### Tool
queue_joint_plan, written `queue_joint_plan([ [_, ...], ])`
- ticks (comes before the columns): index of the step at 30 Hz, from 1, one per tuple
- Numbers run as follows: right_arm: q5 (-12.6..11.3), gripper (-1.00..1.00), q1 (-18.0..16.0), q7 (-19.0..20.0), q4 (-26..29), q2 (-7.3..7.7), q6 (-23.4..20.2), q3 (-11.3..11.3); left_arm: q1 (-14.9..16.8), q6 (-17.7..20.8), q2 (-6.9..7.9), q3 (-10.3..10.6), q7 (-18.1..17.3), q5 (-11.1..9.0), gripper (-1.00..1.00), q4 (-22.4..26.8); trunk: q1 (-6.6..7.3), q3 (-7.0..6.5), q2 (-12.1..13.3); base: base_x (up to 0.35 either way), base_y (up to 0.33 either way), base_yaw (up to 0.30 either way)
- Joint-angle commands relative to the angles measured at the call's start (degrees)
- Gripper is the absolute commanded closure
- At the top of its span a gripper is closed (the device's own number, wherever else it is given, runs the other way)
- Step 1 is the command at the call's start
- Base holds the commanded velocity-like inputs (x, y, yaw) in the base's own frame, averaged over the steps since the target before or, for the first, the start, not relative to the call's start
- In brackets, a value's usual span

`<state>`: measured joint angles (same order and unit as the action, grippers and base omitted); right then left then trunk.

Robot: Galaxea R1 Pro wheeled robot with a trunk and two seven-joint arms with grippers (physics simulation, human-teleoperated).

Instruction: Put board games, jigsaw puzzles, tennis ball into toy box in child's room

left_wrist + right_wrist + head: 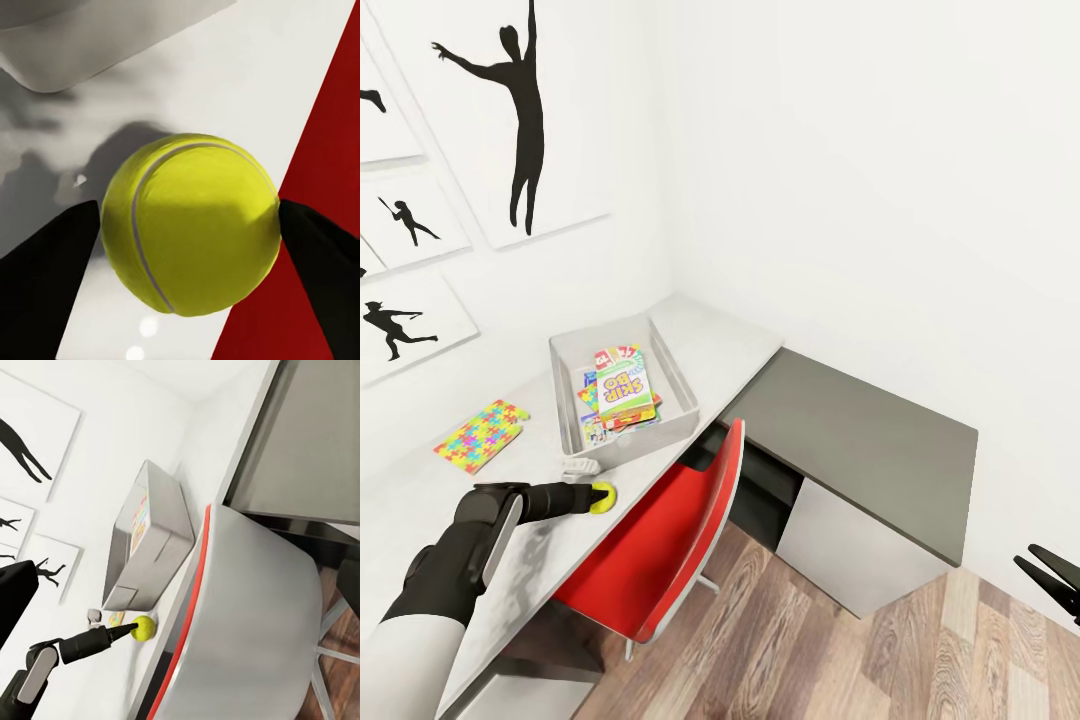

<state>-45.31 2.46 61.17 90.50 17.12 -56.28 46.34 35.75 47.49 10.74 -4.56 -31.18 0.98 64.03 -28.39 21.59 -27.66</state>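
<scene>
1. Toy box (678, 385), just beyond the left gripper (600, 497) on the table (740, 345), already held board games (622, 385), SKIP-BO uppermost.
2. One jigsaw puzzle lay outside the box, off to the gripper's side, apparently still to go.
3. Tennis ball (191, 223) sat between the partly closed fingers (45, 277), both pads touching it; whether lifted, I couldn't tell.

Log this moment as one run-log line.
left gripper: shut on tennis ball | toy box: holds board games | jigsaw puzzles: one on table
</scene>
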Motion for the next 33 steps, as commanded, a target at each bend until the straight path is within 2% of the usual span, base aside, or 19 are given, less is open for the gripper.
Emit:
queue_joint_plan([
  [1, -0.04, -1.00, -0.02, 0.09, 0.02, 0.02, -0.23, 0.03, 0.02, 0.22, -0.01, -0.09, -0.17, 0.52, 1.00, 0.01, -0.03, 0.08, -0.08, 0.000, 0.000, 0.000],
  [33, -0.04, -1.00, 0.00, 0.09, 0.02, -0.12, -0.14, -0.05, 0.02, 0.24, 0.07, -0.89, 0.33, 0.52, 1.00, 0.00, -0.03, -0.14, -0.08, 0.000, 0.000, 0.000],
])
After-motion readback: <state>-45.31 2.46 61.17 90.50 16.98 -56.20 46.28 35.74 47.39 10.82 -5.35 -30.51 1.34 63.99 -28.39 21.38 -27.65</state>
